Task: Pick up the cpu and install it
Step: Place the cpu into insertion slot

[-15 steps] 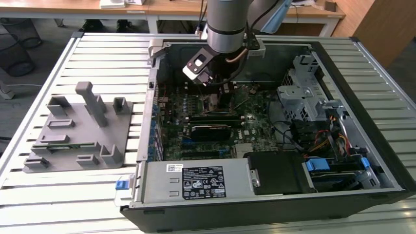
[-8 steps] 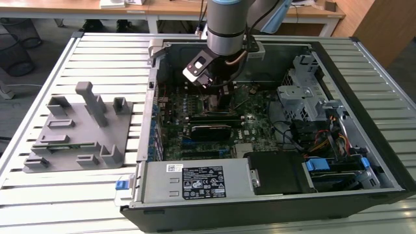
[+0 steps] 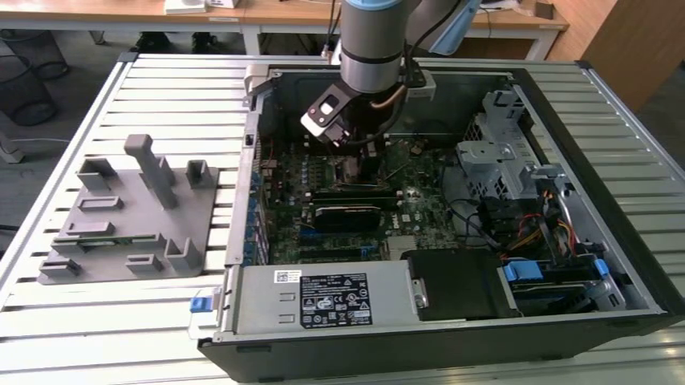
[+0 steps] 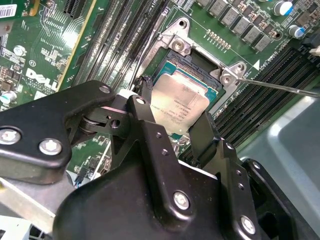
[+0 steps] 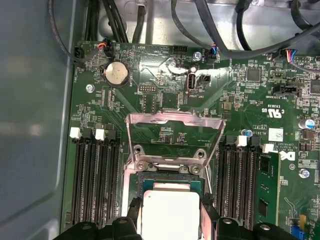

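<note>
1. Here, in the exterior view, the arm reaches down into the open case (image 3: 428, 353), and the gripper (image 3: 362, 164) hangs low over the board (image 3: 428, 210). Judged step: the install phase, with the pick-up done.
2. In the second wrist view, the cpu (image 4: 182, 100) lies directly between the fingers (image 4: 145, 125), silver top up, over the socket (image 4: 192, 60). The gripper is narrow, and the fingers press on two opposite edges of the cpu. Whether the cpu rests fully in the socket cannot be told.
3. In the first wrist view, the cpu sits at the fingertips, which flank it on both sides. The plate (image 5: 175, 118) stands raised just beyond the socket, leaving the opening free.
4. Judgement: seating calls for keeping the cpu level and square to the socket frame, with no side force. A tilted or shifted cpu could damage the contacts beneath.
</note>
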Controlling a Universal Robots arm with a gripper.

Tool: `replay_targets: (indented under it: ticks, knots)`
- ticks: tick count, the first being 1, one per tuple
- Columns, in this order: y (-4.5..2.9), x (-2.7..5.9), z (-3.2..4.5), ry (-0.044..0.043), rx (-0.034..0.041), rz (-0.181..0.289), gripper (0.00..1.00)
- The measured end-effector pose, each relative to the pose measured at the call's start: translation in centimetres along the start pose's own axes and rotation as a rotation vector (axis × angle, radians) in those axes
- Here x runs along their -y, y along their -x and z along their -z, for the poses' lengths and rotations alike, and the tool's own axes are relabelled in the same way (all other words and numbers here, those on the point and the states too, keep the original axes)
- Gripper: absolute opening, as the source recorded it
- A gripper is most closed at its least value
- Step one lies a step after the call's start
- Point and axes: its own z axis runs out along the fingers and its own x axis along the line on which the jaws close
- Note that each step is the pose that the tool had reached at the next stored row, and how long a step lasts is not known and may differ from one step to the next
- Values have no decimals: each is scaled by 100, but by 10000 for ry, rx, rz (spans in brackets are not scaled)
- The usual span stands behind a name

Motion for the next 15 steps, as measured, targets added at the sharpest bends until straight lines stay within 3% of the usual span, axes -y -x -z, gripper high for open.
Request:
replay_targets:
  ticks: [15]
  knots:
    - [0, 1, -27, 1, 4, 0, 55]
